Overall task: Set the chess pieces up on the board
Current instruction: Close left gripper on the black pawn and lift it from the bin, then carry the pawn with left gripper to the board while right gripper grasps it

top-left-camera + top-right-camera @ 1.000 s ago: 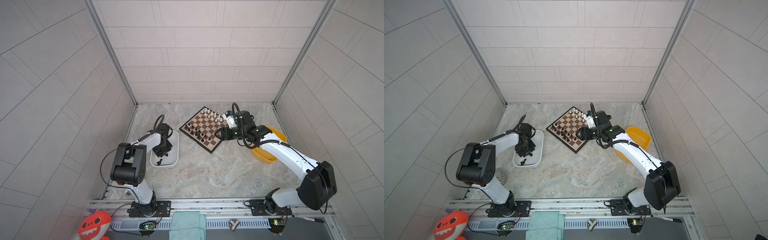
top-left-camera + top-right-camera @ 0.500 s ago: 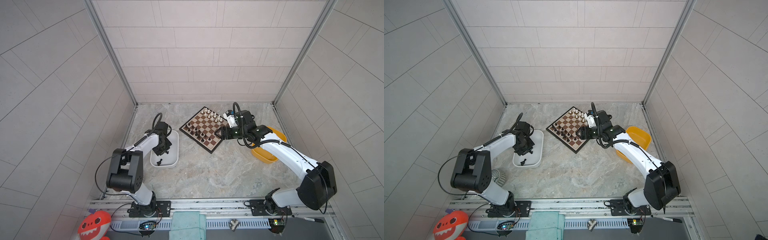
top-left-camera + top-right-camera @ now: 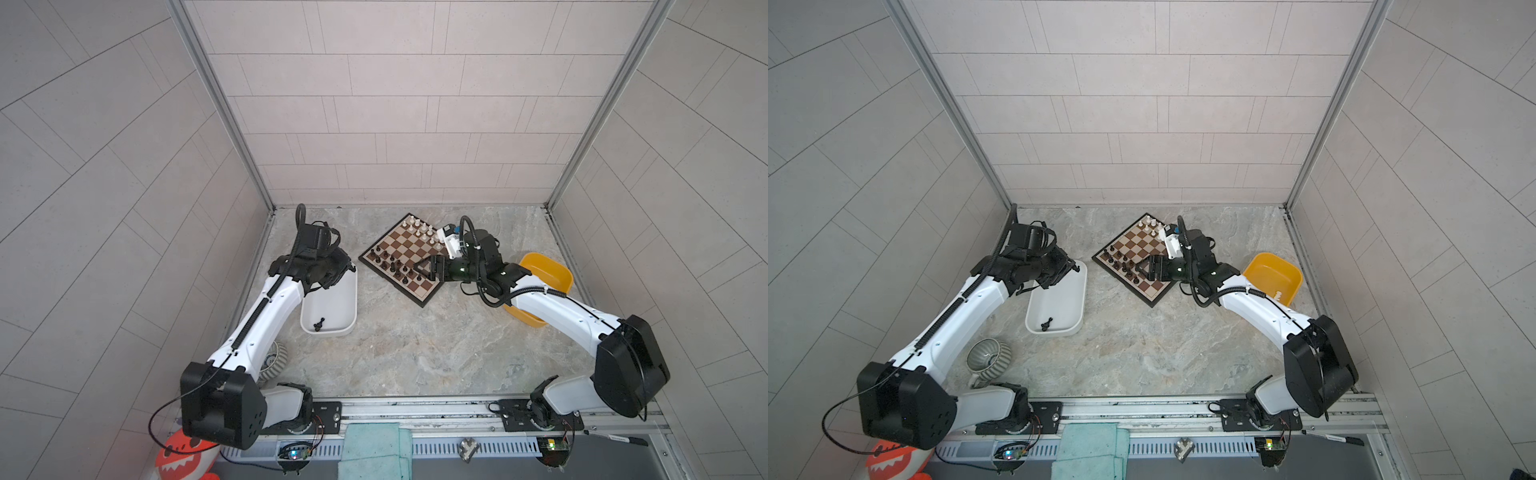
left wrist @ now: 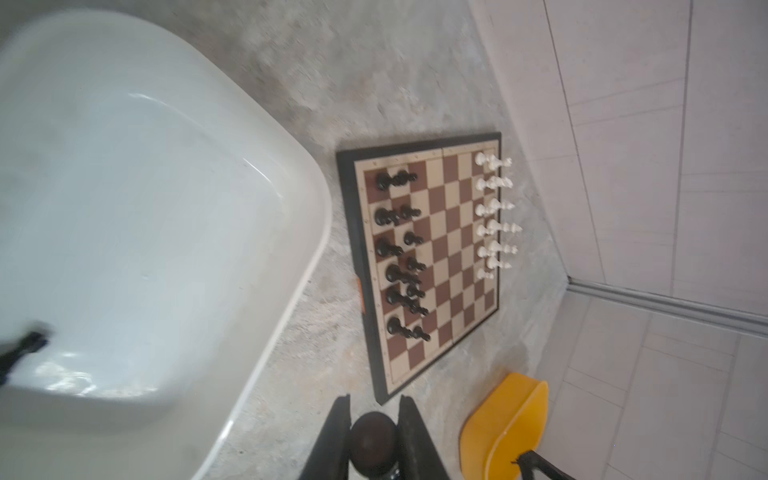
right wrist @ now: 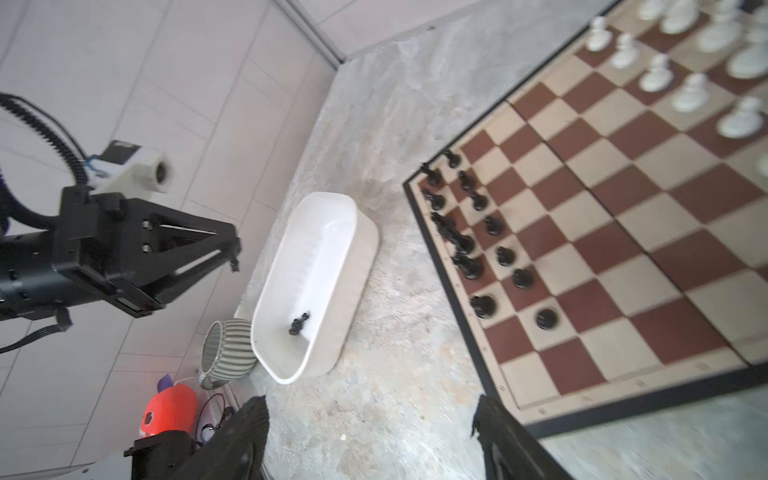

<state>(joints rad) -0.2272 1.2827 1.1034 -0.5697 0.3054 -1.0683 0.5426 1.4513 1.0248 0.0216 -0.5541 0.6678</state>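
Broadly, the marbled desk (image 3: 415, 353) carries the board (image 3: 411, 249) — black chess pieces (image 4: 381, 181) on its left side, white on its right — beside a white tub (image 3: 332, 307). The right gripper (image 5: 370, 407) hangs over the board's near-right edge, jaws spread; the left gripper (image 4: 374, 405), by the tub's far end, pinches a black chessman (image 4: 371, 440).

A second ago the left gripper (image 4: 374, 409) is low in the middle of the white tub (image 3: 332, 305). Now it is lifted clear and hangs over the tub's 12 o'clock end, tips aimed toward 3 o'clock. Its jaws draw closer and now pinch a black piece (image 4: 372, 440). The left arm's black elbow housing (image 3: 220, 411) swings out toward 7 o'clock. The right gripper (image 3: 422, 269) edges slightly toward 9 o'clock above the 4 o'clock side of the board (image 3: 415, 249).
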